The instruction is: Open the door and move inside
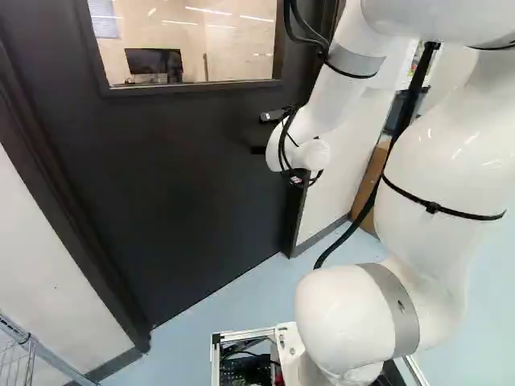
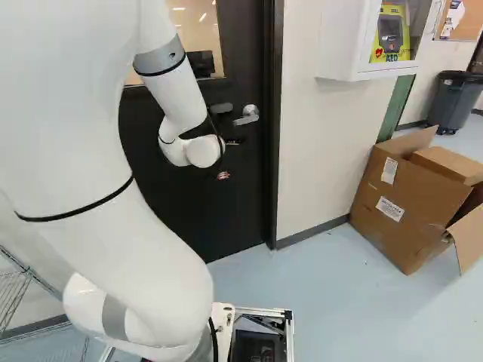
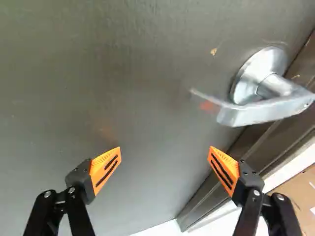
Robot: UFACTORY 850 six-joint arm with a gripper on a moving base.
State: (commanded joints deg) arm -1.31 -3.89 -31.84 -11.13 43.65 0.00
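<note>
The base views look ahead and slightly down from behind the arm (image 1: 426, 169), at its left and right; both cover the door (image 1: 185, 177) and window (image 1: 193, 40). The wrist view faces the door closely, sharing the handle (image 3: 261, 110) with the right base view.

White arm (image 1: 426, 169) bent, reaching ahead — jaws spread wide.

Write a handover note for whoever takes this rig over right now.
Gripper: open, nothing between its fingers, facing the door.
Door: looks shut in its frame.
Lever handle: ahead of the gripper and off to one side, past one finger; neither finger is on it.
Done: arm raised in front of the door, near the handle.
Left: line up with the lever, turn it, open the door, move inside. Which way the door swings, I can't tell.
</note>
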